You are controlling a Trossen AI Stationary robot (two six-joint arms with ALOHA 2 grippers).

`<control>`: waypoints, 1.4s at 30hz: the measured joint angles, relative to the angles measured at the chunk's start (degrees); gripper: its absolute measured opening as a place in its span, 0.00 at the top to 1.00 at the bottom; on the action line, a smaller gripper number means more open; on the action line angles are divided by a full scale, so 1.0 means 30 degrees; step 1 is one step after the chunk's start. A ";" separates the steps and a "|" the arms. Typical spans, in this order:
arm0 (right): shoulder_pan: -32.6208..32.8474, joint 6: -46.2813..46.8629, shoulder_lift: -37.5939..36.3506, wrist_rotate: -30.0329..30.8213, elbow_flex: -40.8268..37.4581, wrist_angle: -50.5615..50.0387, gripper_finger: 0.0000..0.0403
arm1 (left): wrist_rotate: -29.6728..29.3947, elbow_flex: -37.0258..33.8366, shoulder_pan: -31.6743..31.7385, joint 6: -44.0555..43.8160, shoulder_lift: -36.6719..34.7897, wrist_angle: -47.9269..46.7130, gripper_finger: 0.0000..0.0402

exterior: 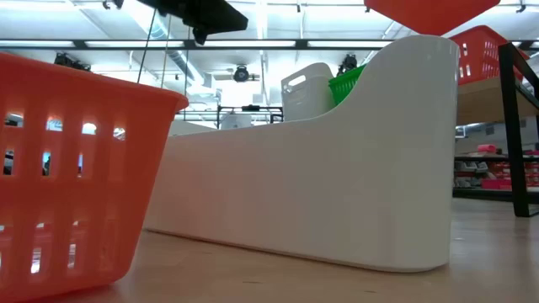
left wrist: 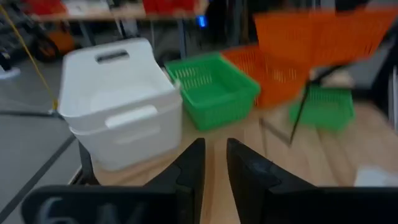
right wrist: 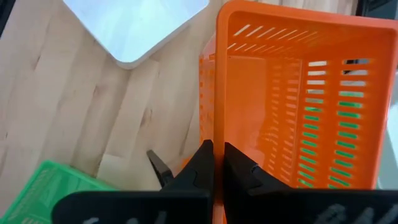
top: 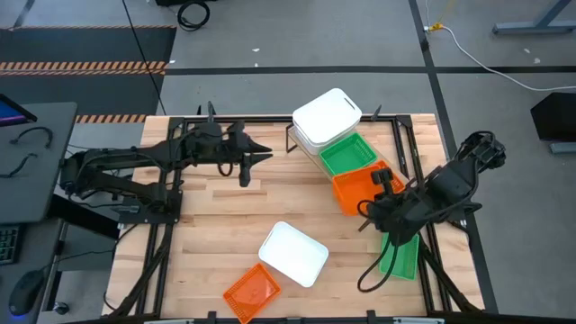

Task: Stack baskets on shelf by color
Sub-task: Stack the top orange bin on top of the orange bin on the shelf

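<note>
The slanted shelf [top: 396, 144] carries stacked white baskets [top: 326, 117], a green basket [top: 349, 155] and an orange basket [left wrist: 264, 74]. My right gripper [right wrist: 217, 163] is shut on another orange basket [top: 360, 189], raised above the shelf's orange end; it also shows at the low view's top [exterior: 421, 13]. My left gripper [left wrist: 215, 163] hovers left of the shelf, pointing at it, narrowly open and empty. On the table lie an upright white basket [top: 292, 254], an orange basket [top: 252, 290] and a green basket [top: 400, 259]. My right gripper pinches the top rim of one side wall [right wrist: 215, 134] of the orange basket, one finger inside the basket and one outside. The fingers lie along the wall, with the basket's open side facing the wrist camera. The basket is lifted clear of table and shelf.
The black shelf frame [top: 292, 139] stands along the far middle of the table. The green basket on the table lies under my right arm near the right edge. Bare planks [top: 216, 216] show between the left arm and the upright white basket.
</note>
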 joint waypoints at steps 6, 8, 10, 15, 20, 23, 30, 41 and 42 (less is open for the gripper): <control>-0.1318 0.0051 -0.1138 -0.1097 0.0000 -0.0044 0.97 | 0.0095 -0.2418 0.0086 -0.0832 -0.0913 0.3190 0.85; -0.1634 0.0045 -0.1632 -0.1403 0.0000 -0.0044 0.97 | 0.0080 -0.2479 0.0086 -0.1021 -0.0908 0.3374 0.85; -0.1861 -0.0238 -0.2045 -0.1652 -0.0001 -0.0043 0.97 | 0.0117 -0.2689 0.0051 -0.1117 -0.0923 0.3273 0.86; -0.1917 -0.1438 -0.3299 -0.2673 -0.1327 -0.0012 0.97 | 0.0259 -0.3287 -0.0321 -0.1193 -0.0908 0.3450 0.86; -0.1925 -0.1341 -0.4390 -0.3084 -0.3578 -0.0085 0.97 | 0.0299 -0.3485 -0.0359 -0.1198 -0.0910 0.4136 0.86; -0.1917 -0.1284 -0.4731 -0.2940 -0.4236 -0.0052 0.97 | 0.0262 -0.3485 -0.0359 -0.1198 -0.0987 0.4151 0.88; -0.1897 -0.1713 -0.5466 -0.2683 -0.5690 -0.0041 0.97 | 0.0276 -0.3485 -0.0359 -0.1502 -0.1002 0.4294 0.89; -0.0997 -0.2686 -0.4854 -0.1768 -0.7310 -0.0032 0.97 | 0.0437 -0.3485 -0.0592 -0.1694 -0.1002 0.4269 0.89; -0.0921 -0.2765 -0.4831 -0.1770 -0.7315 -0.0035 0.97 | 0.0432 -0.3485 -0.0592 -0.1776 -0.1002 0.4269 0.89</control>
